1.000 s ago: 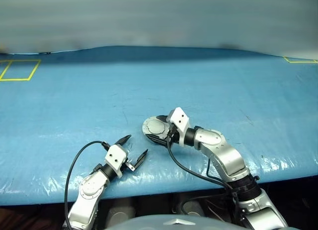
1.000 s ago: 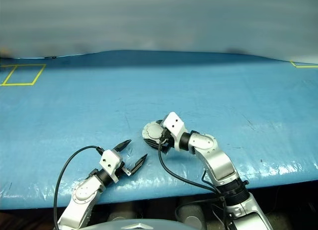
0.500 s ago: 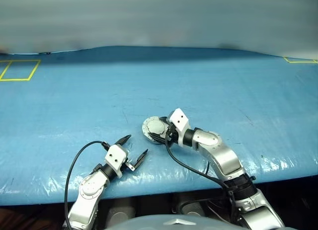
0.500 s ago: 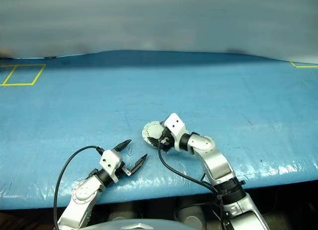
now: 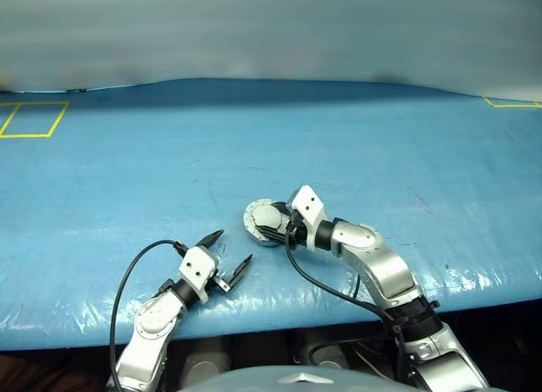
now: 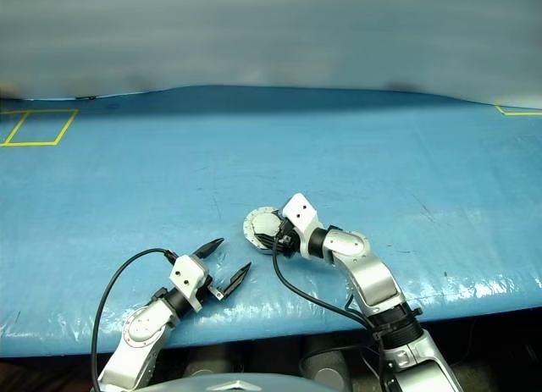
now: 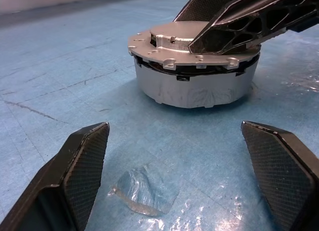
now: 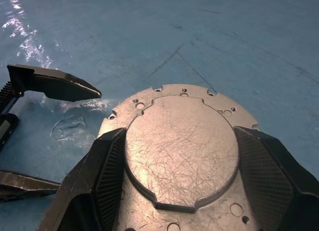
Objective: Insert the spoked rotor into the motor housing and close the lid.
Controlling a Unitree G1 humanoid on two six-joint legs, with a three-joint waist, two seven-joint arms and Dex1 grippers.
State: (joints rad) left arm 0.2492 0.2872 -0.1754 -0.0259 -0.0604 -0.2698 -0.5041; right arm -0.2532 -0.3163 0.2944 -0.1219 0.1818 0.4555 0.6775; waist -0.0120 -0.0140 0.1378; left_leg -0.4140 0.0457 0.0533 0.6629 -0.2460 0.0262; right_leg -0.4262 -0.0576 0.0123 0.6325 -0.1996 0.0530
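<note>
The motor housing (image 7: 194,89) stands on the blue table, a silver round case. Its lid (image 8: 182,151) lies flat on top, plain face up, with a thin dark band showing under its rim. The spoked rotor is hidden. My right gripper (image 8: 179,133) reaches over the lid (image 5: 264,216) from the right. It is closed on the lid's raised centre, with its fingers (image 8: 107,166) gripping it from either side. My left gripper (image 5: 234,246) is open nearer the table's front edge, pointing at the housing with a gap between them. It holds nothing.
The blue-covered table (image 5: 381,146) stretches far back. A yellow tape square (image 5: 34,118) marks its far left, and a yellow corner (image 5: 512,102) marks the far right. A small bubble in the cover (image 7: 142,191) lies between the left fingers. The front edge (image 5: 279,311) is close behind both grippers.
The lid has come down from a tilt to lie flat on the housing under the right gripper. The right fingers have drawn slightly closer together. The left arm has not moved.
</note>
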